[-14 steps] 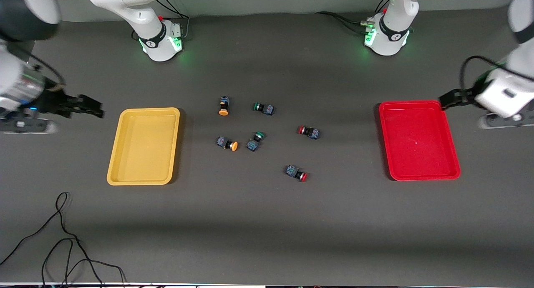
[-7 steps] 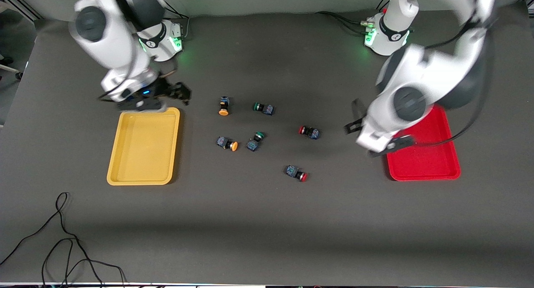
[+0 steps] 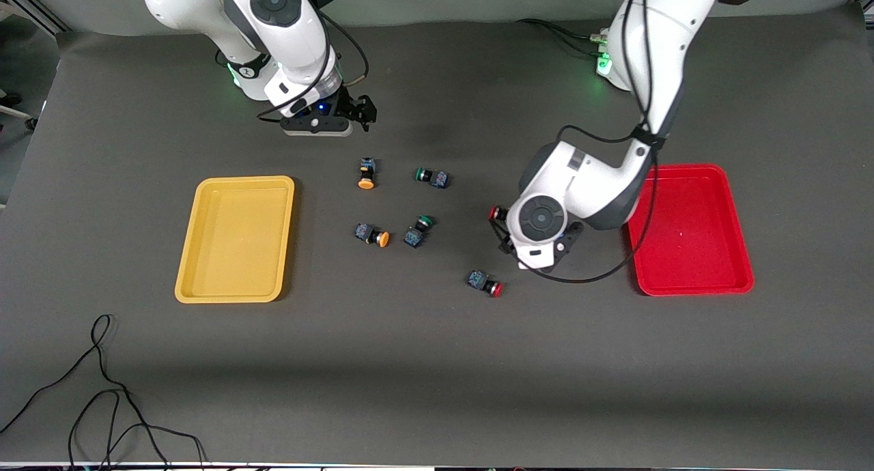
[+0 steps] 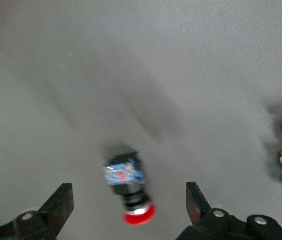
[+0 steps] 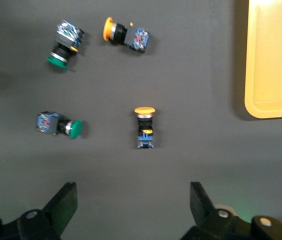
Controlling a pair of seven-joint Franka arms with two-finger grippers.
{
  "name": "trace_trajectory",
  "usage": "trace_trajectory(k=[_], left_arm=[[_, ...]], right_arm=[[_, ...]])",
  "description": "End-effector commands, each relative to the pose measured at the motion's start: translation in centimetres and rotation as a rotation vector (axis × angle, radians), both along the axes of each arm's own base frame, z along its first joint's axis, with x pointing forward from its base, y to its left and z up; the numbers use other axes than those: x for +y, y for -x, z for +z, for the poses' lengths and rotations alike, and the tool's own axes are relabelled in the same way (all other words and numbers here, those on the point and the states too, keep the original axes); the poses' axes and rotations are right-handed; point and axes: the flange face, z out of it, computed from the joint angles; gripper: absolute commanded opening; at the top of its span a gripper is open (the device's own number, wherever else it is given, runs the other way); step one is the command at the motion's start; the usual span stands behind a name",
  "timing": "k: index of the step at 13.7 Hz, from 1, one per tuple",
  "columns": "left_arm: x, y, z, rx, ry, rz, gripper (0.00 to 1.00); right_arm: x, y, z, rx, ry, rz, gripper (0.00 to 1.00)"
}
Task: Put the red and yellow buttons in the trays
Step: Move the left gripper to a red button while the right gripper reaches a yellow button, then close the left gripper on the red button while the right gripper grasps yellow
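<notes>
Buttons (image 3: 373,237) were left lying among green-capped switches (image 3: 416,231) on the tabletop (image 3: 437,362), while both wide-open tools, left (image 3: 539,249) and right (image 3: 355,112), had been swung inward from the trays (image 3: 235,239).

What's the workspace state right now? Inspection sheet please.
Surface: dark mat.
Job's things: two red buttons, two yellow buttons lie loose between yellow tray and red tray; both trays hold nothing.
Clutter: two green buttons among them.
Grippers: left pincer open over a red button; right pincer open, above the yellow buttons.
Cables: black cable on the mat's near edge.
Surroundings: floor and part of a chair or stand past the table's far left corner.
</notes>
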Motion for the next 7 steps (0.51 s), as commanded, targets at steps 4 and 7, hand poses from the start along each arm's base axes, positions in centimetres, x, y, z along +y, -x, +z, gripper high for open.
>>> trace_trajectory(k=[4, 7], left_arm=[[-2.1, 4.3, -2.9, -0.062, -0.015, 0.084, 1.00], [-1.1, 6.3, -3.2, -0.104, -0.001, 0.083, 1.00]], right_arm=[[-0.3, -0.3, -8.8, -0.066, -0.018, -0.028, 1.00], [0.0, -1.2, -14.5, -0.098, -0.032, -0.034, 1.00]])
